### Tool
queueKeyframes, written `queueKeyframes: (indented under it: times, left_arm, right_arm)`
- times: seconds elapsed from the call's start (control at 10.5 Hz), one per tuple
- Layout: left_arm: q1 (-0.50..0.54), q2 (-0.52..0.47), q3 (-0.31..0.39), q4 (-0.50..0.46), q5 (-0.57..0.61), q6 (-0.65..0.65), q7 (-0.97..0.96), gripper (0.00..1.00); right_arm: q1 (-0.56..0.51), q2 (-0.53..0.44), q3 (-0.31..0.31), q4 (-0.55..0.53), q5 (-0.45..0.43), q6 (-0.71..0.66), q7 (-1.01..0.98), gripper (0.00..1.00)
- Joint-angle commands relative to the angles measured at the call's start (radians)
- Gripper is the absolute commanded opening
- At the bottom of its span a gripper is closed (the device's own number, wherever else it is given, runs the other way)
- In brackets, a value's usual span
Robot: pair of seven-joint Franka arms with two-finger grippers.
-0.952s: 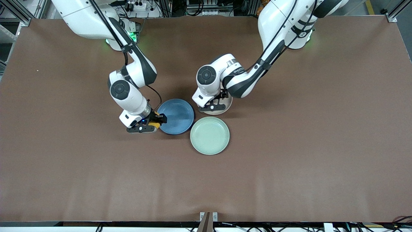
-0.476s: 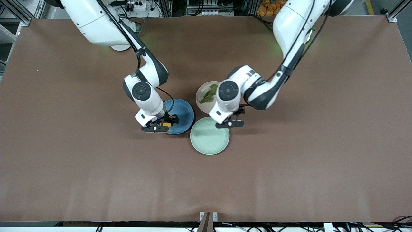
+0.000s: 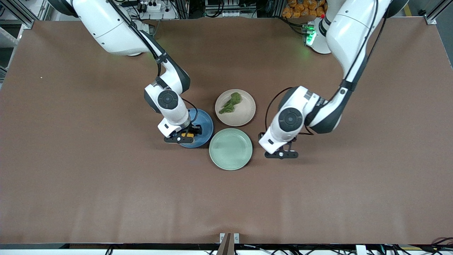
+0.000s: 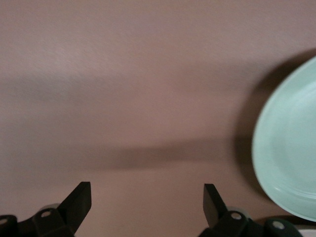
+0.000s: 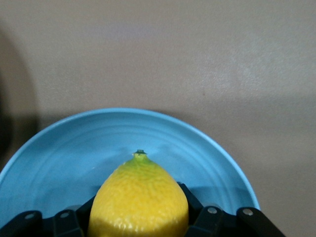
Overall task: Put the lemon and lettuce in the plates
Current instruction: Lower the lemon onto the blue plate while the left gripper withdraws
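3 round shallow plates cluster near the middle of the brown tabletop (image 3: 70,177), well away from all 4 edges. The blue plate (image 3: 203,122) lies toward the right arm's end, the pale beige-pink plate (image 3: 244,115) beside it, and the mint-green plate (image 3: 230,149) nearest the front camera, its rim close to both others.

The lemon (image 5: 139,200), an oval yellow fruit with pebbled skin and a small greenish pointed tip, is pinched in the jaws of the right gripper (image 3: 187,135), which hangs low over the blue plate's ridged inner surface.

The lettuce (image 3: 230,102), a wrinkly dark-green leaf of irregular outline, lies on the beige-pink plate, toward the rim farthest from the front camera.

The left gripper (image 4: 147,202) hangs over bare tabletop beside the mint-green plate, toward the left arm's end, its jaws spread wide with nothing between them.

Wide smooth matte surface lies open around the cluster.
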Motion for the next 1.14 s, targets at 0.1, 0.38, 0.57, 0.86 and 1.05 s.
queueKeyframes:
  times: [0.1,0.38,0.57,0.86,1.05]
  left_arm:
    - [0.064,-0.026,-0.009,-0.002,0.024,-0.008,0.069,1.0]
    - [0.087,-0.04,-0.003,-0.001,0.024,-0.01,0.071,1.0]
    - [0.116,-0.052,0.0,-0.002,0.025,-0.01,0.076,1.0]
    - [0.17,-0.072,0.005,-0.008,0.025,-0.065,0.147,1.0]
    - [0.182,-0.108,0.022,-0.033,0.021,-0.089,0.271,1.0]
  right_arm:
    - [-0.003,0.016,0.015,0.025,-0.035,-0.009,0.047,0.56]
    - [-0.013,0.01,0.016,0.025,-0.035,-0.012,0.047,1.0]
    - [-0.021,0.003,0.022,0.026,-0.034,-0.015,0.044,1.0]
    - [-0.029,-0.011,0.022,0.058,-0.032,-0.077,0.032,1.0]
    - [-0.042,-0.017,0.039,0.161,-0.029,-0.282,-0.018,1.0]
